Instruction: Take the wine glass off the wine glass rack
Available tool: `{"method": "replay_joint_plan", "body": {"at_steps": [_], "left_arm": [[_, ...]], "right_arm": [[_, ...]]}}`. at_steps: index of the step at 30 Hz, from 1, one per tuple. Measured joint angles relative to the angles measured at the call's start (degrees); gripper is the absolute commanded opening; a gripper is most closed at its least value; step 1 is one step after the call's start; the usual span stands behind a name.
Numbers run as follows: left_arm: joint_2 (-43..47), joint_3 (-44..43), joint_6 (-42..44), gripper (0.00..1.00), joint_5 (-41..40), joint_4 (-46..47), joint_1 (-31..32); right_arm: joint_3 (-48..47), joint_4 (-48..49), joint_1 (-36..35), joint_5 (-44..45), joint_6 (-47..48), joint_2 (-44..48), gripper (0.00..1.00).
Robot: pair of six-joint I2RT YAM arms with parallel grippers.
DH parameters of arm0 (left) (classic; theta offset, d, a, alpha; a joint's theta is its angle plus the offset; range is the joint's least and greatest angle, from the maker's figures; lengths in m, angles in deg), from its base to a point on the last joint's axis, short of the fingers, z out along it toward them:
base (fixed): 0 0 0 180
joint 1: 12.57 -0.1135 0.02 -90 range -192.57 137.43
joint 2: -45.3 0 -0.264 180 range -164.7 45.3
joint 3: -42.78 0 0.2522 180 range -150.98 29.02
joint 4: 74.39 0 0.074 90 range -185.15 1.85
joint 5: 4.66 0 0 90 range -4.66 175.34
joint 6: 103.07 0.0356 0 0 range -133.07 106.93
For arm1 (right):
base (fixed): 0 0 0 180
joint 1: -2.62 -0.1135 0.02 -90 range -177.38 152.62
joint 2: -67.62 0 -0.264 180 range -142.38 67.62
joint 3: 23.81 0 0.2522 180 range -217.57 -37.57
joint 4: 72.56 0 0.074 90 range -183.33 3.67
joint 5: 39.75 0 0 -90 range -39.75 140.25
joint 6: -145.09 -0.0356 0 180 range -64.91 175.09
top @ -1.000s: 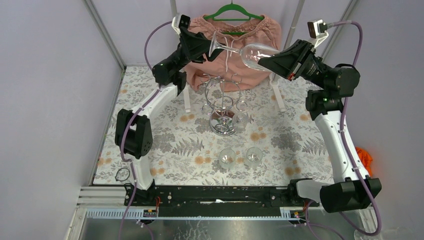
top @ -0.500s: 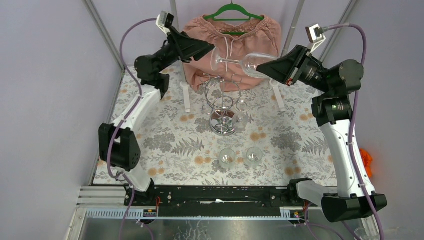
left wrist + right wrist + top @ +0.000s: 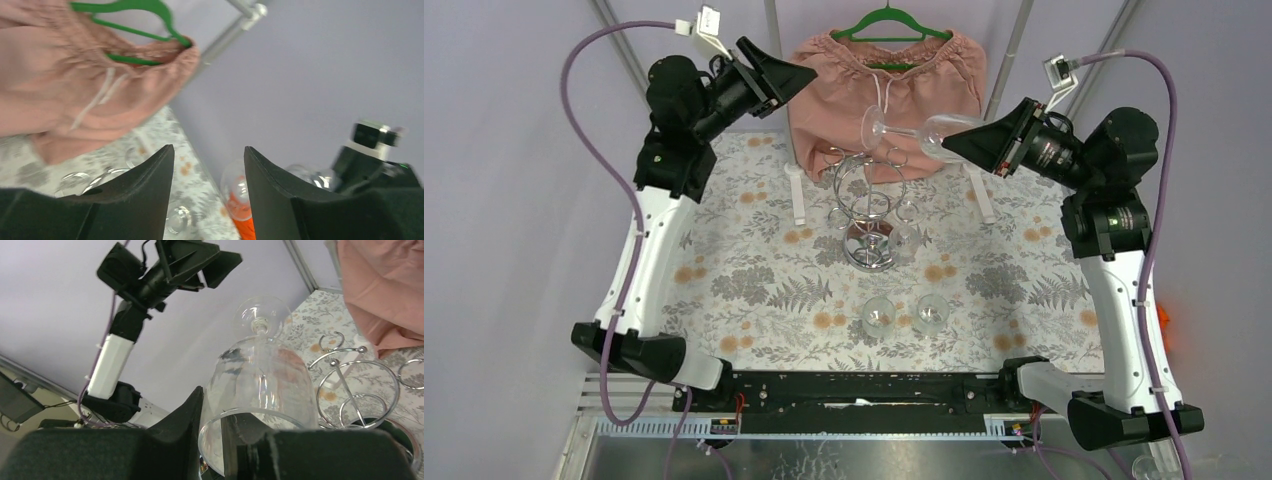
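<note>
Clear wine glass (image 3: 929, 129) hangs above the chrome wine glass rack (image 3: 869, 200), far on the bench (image 3: 754, 290), lying almost level with its foot pointing left. The right wrist view shows the right jaws pinching its rim. The left jaws, far left, stand open and empty.

Lab test cell suggested: plain lilac-grey walls (image 3: 514, 200), bare metal frame posts (image 3: 631, 65), floral-print table cover (image 3: 764, 290), black mounting rail (image 3: 854, 385).

both arms high, one loaded

left arm (image 3: 646, 240) stretched up and back, left gripper (image 3: 796, 74) pointing right, jaws apart, empty. right arm (image 3: 1124, 290) upright, right gripper (image 3: 951, 141) pointing left, clamped on the wine glass (image 3: 927, 131) bowl.
</note>
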Motion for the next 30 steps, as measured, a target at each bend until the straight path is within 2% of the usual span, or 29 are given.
{"method": "replay_joint_plan", "body": {"at_steps": [8,12,20,30], "left_arm": [[5.5,-5.7,12.9,0.59,-22.4,-25.2,0.1],[8.3,-8.3,16.2,0.58,-32.4,-34.1,0.1],[10.3,-14.6,20.0,0.58,-47.4,-45.3,0.1],[10.4,-19.6,21.6,0.59,-59.6,-55.4,0.1]], "right_arm": [[-11.3,-16.5,-2.7,7.8,9.0,-4.0,0.00],[-19.1,-23.6,-9.5,14.7,13.5,-9.9,0.00],[-31.4,-34.0,-27.4,27.8,20.6,-26.3,0.00],[-41.5,-42.8,-40.7,37.6,26.0,-37.3,0.00]]}}
